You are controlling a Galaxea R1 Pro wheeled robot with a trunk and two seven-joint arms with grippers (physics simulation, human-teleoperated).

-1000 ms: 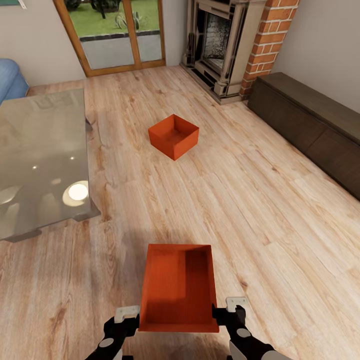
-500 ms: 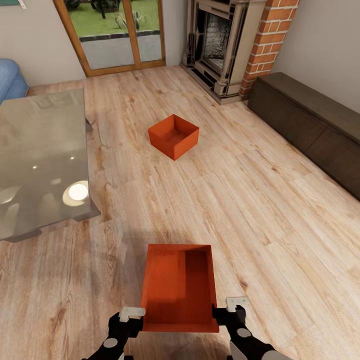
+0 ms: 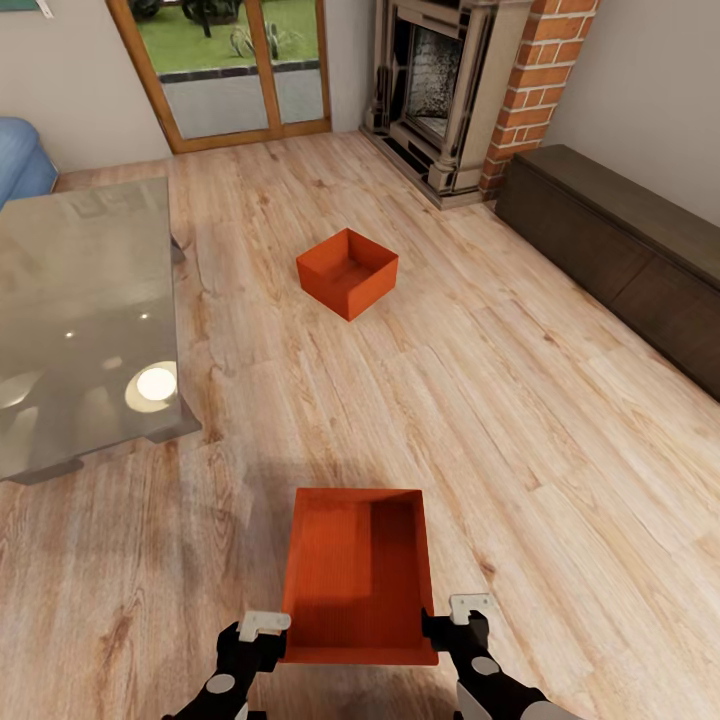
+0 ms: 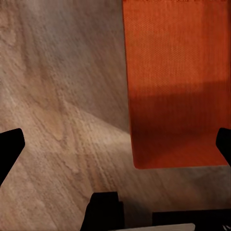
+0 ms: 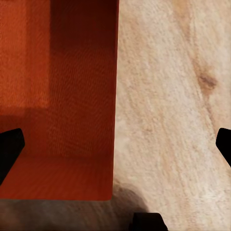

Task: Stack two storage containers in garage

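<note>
Inward has crept the left end effector (image 3: 262,628), meeting the near orange-red thin-walled bin (image 3: 358,575); right end effector (image 3: 462,610) opposite; both jaws gape, apparently squeezing it between them.

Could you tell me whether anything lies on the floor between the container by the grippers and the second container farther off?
Nothing visible does. Bare wood floor runs from the near container to the far container; the glass table stands off to the left.

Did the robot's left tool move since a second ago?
Yes. The left tool slid inward, toward the near container it now touches. The far container and glass table stayed put.
</note>
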